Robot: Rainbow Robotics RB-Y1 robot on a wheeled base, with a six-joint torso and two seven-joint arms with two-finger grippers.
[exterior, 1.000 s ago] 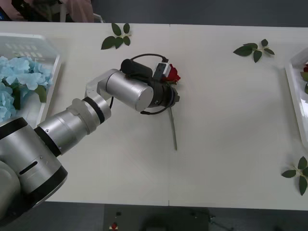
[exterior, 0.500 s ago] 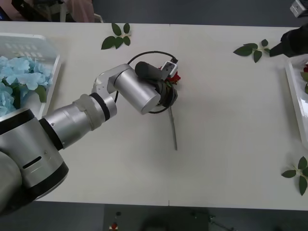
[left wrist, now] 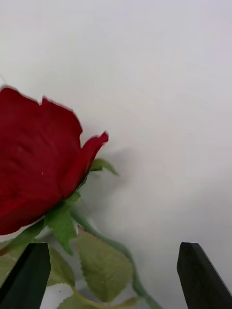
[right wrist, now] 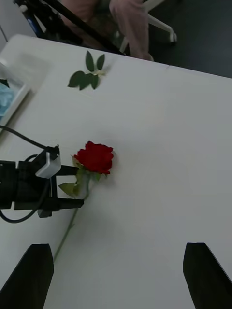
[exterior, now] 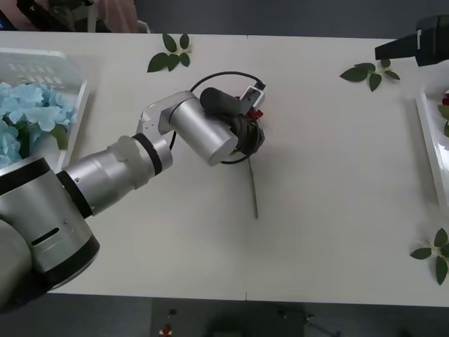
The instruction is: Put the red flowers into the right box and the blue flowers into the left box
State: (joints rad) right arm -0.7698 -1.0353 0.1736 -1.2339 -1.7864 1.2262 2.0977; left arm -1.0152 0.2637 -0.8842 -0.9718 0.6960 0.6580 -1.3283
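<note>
One red rose (exterior: 255, 114) lies mid-table, bloom pointing away from the robot, thin stem trailing back toward the near edge. Left gripper (left wrist: 116, 275) sits low right over it, black fingers (left wrist: 29, 275) spread wide at either side of the stem just below the bloom, leaves between them; nothing clamped. From the right wrist camera the left gripper (right wrist: 65, 193) shows beside the rose (right wrist: 95, 157), finger tips at the leaves under the bloom; contact can't be told. Left arm (exterior: 126, 165) reaches in diagonally from the near left, wrist covering most of the flower from above.

Near right edge: a loose leaf sprig (exterior: 435, 253). Table (exterior: 330, 175) is white, plain.

Left side: the left box (exterior: 74, 105), white slotted basket, holds blue flowers (exterior: 24, 105) piled inside. Right side: the right box (exterior: 429, 151), white shallow tray, partly cut off, with a bit of green and red (exterior: 445, 102) inside at its edge.

Farther back: leaf sprig (exterior: 170, 54) at far left-centre, another sprig (exterior: 370, 72) far right. Right gripper (right wrist: 116, 275) hangs at the far right corner, above the table, fingers (right wrist: 205, 275) wide apart, holding nothing; its dark body (exterior: 414, 45) shows at the top right from the front.
</note>
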